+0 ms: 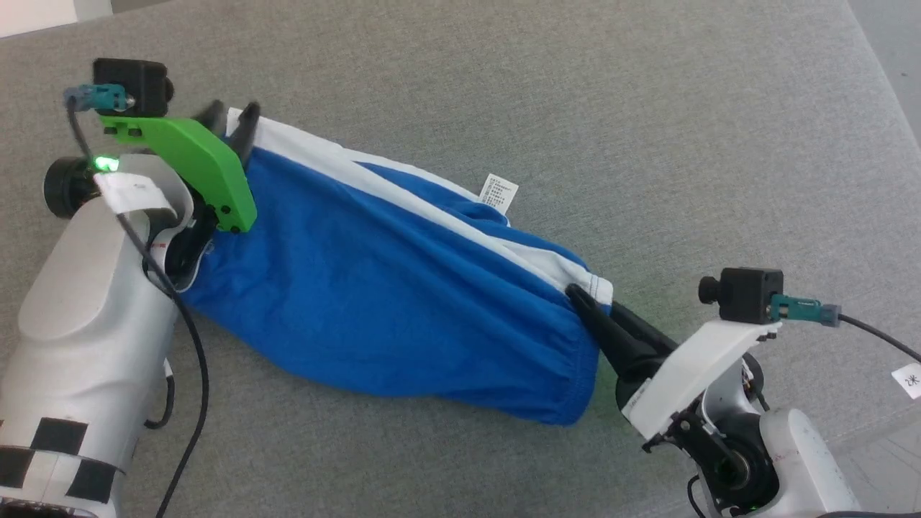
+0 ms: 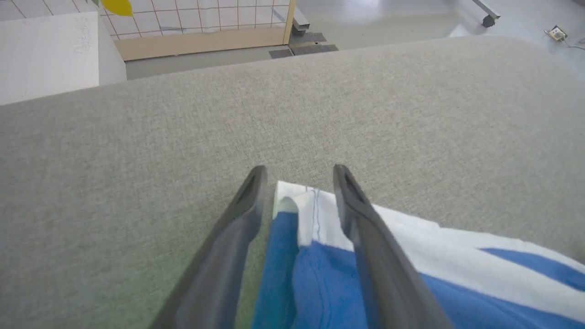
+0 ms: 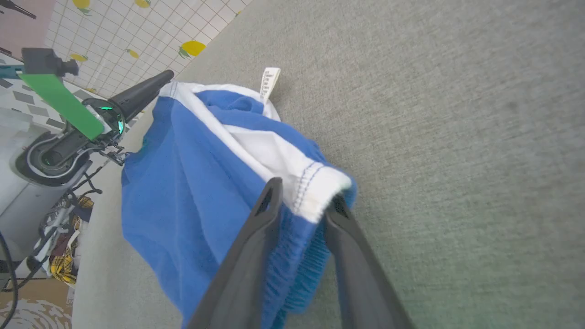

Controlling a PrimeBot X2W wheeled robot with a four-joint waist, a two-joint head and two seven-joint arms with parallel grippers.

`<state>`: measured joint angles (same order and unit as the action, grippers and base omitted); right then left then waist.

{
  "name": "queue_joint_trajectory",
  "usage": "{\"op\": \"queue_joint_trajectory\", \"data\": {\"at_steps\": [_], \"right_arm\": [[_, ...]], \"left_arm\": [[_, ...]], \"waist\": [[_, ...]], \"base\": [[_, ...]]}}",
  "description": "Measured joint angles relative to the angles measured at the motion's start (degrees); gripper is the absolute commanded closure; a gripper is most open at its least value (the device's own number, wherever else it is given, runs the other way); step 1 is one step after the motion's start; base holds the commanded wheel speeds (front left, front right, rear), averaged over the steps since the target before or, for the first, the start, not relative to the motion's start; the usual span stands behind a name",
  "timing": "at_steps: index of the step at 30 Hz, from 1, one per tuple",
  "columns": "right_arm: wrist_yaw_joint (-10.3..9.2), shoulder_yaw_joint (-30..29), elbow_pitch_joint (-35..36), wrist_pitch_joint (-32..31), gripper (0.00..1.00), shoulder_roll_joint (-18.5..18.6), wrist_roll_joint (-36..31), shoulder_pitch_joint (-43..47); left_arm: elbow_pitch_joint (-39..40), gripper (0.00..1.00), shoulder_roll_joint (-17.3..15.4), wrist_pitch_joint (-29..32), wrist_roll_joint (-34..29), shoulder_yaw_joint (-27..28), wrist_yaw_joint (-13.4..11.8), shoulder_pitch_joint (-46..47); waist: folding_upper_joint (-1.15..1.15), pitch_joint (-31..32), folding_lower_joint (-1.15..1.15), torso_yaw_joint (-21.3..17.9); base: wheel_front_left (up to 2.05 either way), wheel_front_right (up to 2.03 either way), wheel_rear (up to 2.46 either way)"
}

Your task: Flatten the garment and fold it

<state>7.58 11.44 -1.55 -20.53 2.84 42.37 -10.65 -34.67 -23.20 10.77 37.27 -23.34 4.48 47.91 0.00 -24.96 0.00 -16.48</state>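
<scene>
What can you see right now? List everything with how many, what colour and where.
garment: one, royal blue with a broad white stripe, lying across the middle of the surface between the two grippers
tag: one, white, sticking out at the garment's far edge
surface: one, grey fabric, under everything
label: one, white, at the head view's right edge
tiled wall: one, white with yellow lemon prints, beyond the surface
left gripper: one, dark fingers on a green bracket, open astride the garment's left corner
right gripper: one, dark fingers on a white bracket, partly open astride the garment's gathered right end
</scene>
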Motion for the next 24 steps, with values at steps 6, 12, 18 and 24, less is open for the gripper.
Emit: {"op": "queue_joint_trajectory", "data": {"at_steps": [6, 12, 18, 24], "right_arm": [[0.0, -2.6, 1.8, 3.2, 0.0, 0.0, -3.1, 0.7], [-0.01, -7.6, 7.3, 2.3, 0.0, 0.1, -18.2, 5.6], [0.0, -8.1, 15.3, -8.3, 0.0, 0.1, -31.0, 11.0], [-0.01, -8.3, 16.3, -14.9, 0.0, 0.1, -29.3, 13.3]], "left_arm": [[3.0, 0.0, -0.4, -11.4, -1.0, 1.6, 0.0, -0.1], [10.1, 0.0, -2.9, -24.0, -6.9, 1.9, -1.2, -5.5], [18.3, 0.0, -4.7, -25.3, -9.6, 4.2, -4.9, -17.9], [26.0, 0.0, -4.8, -25.5, -10.7, 7.8, -8.8, -28.5]], "waist": [[0.0, 1.9, 0.0, 1.1], [0.0, 5.3, 0.0, 2.8], [0.0, 9.3, 0.0, 5.0], [0.0, 12.6, 0.0, 7.7]], "base": [[0.0, 0.0, 0.0], [0.0, 0.0, 0.0], [0.0, 0.0, 0.0], [0.0, 0.0, 0.0]]}}
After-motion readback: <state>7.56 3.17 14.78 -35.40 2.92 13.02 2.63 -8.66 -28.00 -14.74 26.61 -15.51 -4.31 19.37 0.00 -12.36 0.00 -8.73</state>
